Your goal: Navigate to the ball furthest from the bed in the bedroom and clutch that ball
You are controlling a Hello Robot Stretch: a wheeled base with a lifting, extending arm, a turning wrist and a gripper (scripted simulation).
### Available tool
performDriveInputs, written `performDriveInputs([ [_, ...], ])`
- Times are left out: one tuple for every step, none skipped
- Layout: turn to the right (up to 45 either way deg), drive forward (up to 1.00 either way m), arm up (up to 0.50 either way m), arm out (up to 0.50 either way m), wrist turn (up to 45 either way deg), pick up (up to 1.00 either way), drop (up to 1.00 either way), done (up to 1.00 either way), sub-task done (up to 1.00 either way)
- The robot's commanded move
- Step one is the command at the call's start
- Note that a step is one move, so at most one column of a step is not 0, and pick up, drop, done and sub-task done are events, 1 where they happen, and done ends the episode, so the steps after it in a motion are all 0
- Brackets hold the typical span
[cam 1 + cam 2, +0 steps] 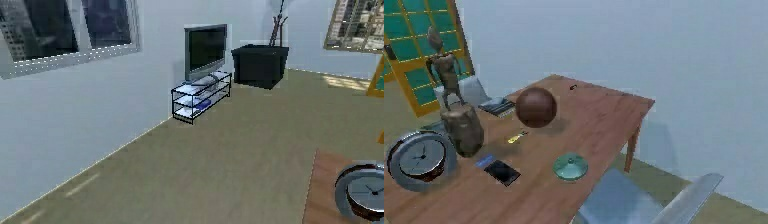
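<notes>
The gripper's state cannot be told; one dark brown round ball (536,106) is sitting on the brown wooden table (609,110).
The arm side view is showing it near one round green dish (570,167); the forward view is showing one flat black TV (207,48) on one glass stand (200,98). One round silver clock (419,160) is showing in both.

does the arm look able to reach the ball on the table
Probably yes: the ball sits in the open on the table; a low dish and a chair lie nearer.
</notes>
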Motion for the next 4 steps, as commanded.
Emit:
performDriveInputs([
  [45.0,0.00,0.00,0.00,0.0,0.00,0.00,0.00,0.00],
  [45.0,0.00,0.00,0.00,0.0,0.00,0.00,0.00,0.00],
  [27.0,0.00,0.00,0.00,0.0,0.00,0.00,0.00,0.00],
  [0.0,0.10,0.00,0.00,0.0,0.00,0.00,0.00,0.00],
])
